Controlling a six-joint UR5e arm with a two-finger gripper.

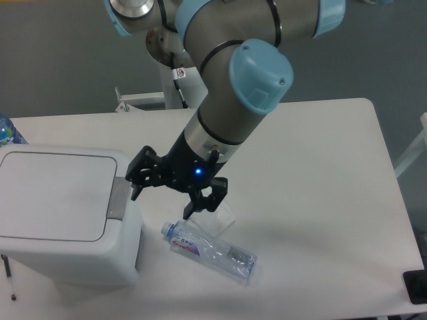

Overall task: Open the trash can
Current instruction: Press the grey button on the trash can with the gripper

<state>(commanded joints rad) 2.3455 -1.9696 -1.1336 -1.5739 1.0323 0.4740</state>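
Observation:
The trash can (57,220) is a large boxy white bin at the table's front left. Its flat lid (53,193) lies closed, and the grey latch tab (119,199) sits on its right side. My gripper (163,203) is open and empty, its black fingers pointing down and to the left. The left fingertip (136,191) hangs just right of the latch tab, close to it; I cannot tell whether it touches. The right finger (200,203) is above the cap end of the bottle.
A clear plastic bottle (210,250) lies on its side on the white table (320,167), just right of the bin. Part of another bottle (7,130) shows at the left edge. A black object (417,287) sits at the front right corner.

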